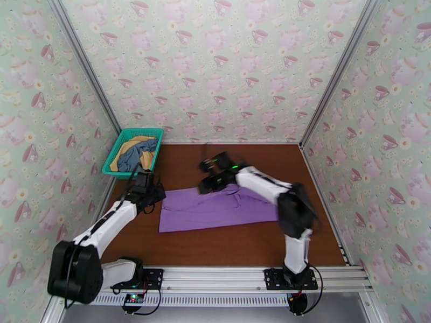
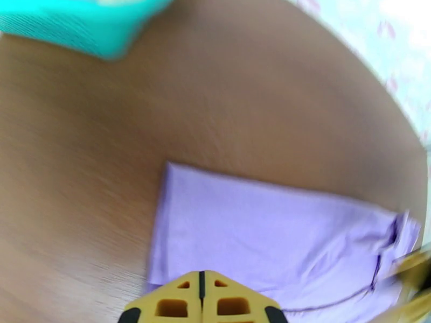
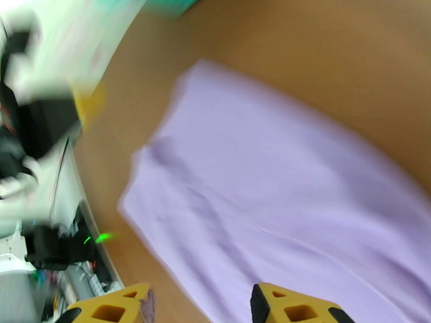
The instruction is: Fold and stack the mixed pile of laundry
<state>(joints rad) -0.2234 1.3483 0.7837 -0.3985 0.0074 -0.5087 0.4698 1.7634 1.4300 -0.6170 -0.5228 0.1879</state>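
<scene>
Lilac-purple shirt (image 1: 215,211): lies spread flat on the brown tabletop (image 1: 242,244), about midway between the two arms, long side running left to right, slightly rumpled near the right arm. Grey-blue garment (image 1: 139,156) and mustard-yellow garment (image 1: 134,141): bunched together inside the teal mesh basket (image 1: 139,130) at the far left corner, well apart from the shirt. Left pincer (image 2: 202,274): hangs just over the shirt's left edge, fingers pressed tight together, grips nothing. Right pincer (image 3: 200,290): hovers above the shirt's far edge, jaws roughly half parted, nothing between them
</scene>
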